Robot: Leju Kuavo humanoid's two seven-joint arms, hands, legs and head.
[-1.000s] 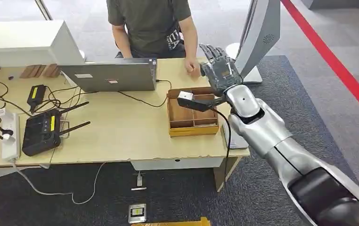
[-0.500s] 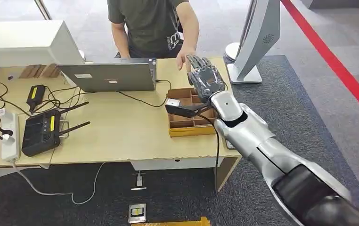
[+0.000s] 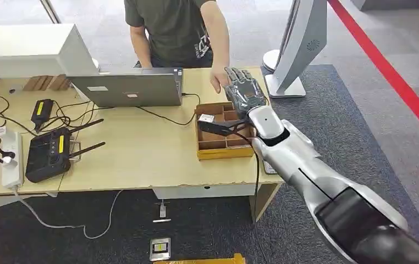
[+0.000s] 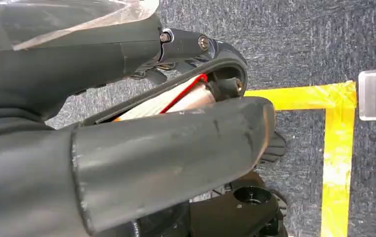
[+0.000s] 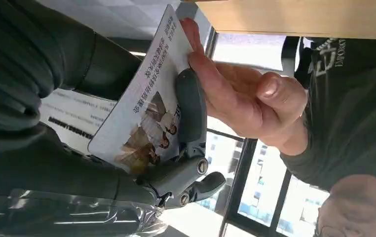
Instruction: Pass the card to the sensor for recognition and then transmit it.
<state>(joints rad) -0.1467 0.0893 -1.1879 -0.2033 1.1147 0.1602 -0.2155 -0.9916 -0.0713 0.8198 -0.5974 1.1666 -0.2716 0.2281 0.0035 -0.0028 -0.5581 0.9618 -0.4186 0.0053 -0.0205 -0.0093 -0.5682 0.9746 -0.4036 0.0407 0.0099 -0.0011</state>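
Right hand point(image 3: 244, 92) outstretched — card point(image 5: 141, 106) under thumb, fingers point(image 5: 192, 111) spread.

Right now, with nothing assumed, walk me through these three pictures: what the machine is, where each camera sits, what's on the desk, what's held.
This is a humanoid robot with two silver arms and many-fingered hands. The wide picture is from its head, looking down at a wooden desk. On it are a laptop, a black router, cables and a wooden tray. The right hand reaches over the tray toward a person's hand. The close picture from the right wrist shows that hand gripping a printed card, with the person's fingers touching the card's edge. The left wrist picture looks down at carpet and yellow floor tape; the left hand fills most of it, its fingers unclear.
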